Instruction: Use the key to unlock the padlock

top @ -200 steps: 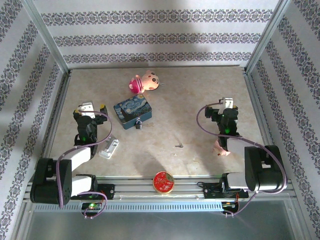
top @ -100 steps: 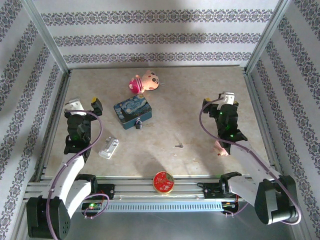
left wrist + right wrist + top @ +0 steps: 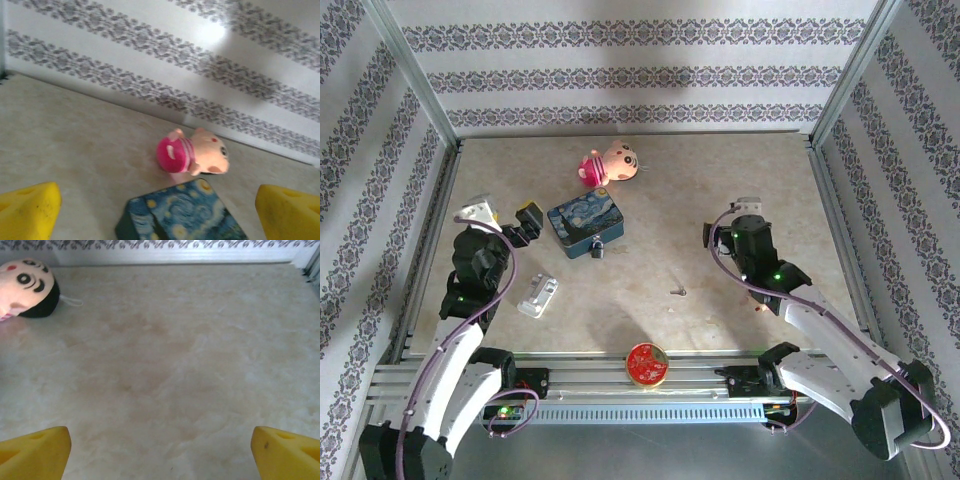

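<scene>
Yellow-tipped left pincer (image 3: 157, 217) spread open, facing the blue tin (image 3: 585, 222). Silver block (image 3: 538, 296) nearer the bases. Tiny padlock (image 3: 597, 248) touching the tin's near edge, closest to that arm. Further right on bare tabletop (image 3: 720, 170), the key (image 3: 679, 292), axis too small to read. Right pincer (image 3: 160, 455) open too, nearer the key, nothing between.

Black padlock (image 3: 597, 249), grey key (image 3: 680, 292), starry blue tin (image 3: 585, 226) and red tin (image 3: 647, 364)
</scene>
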{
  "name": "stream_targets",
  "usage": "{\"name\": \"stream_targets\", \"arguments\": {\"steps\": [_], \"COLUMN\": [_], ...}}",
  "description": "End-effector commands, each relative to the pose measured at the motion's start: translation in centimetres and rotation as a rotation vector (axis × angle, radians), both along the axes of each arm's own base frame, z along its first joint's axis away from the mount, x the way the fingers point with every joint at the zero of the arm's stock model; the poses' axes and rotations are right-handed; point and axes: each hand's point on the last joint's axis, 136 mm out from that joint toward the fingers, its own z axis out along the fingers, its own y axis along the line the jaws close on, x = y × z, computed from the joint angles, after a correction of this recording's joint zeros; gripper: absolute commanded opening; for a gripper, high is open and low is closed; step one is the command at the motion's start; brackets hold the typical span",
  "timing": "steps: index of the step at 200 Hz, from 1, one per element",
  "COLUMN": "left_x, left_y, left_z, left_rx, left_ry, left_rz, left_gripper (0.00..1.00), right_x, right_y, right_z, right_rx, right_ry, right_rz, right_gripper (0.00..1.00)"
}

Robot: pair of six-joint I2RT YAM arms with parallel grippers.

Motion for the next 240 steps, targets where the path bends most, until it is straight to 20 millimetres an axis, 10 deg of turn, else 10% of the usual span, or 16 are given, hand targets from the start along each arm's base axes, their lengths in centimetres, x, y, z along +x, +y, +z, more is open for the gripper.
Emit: {"name": "stream_targets", "arguments": {"steps": [1,129,240], "left_x": [-0.9,-1.0,-0.6], "left_y": [-2.0,-14.6,-14.5], "left_z": [1.4,-1.3,-2.0], "left_rx": [-0.014,0.154,0.135], "left_ry": [-0.011,0.074,0.130], "left_rz": [-0.052,-0.307,-0.272], "left_gripper": [0.99,0.99,0.99], "right_x": [-1.0,-3.7,-6.7], "right_y": [0.7,7.3,8.9], "right_z": [0.7,-2.4,-6.6], "right_rx": [0.023,0.014,0.039], "right_ry": [0.039,0.253,0.440], "right_rz": [-0.005,0.139,0.190], "right_gripper": [0.91,0.84,0.73]}}
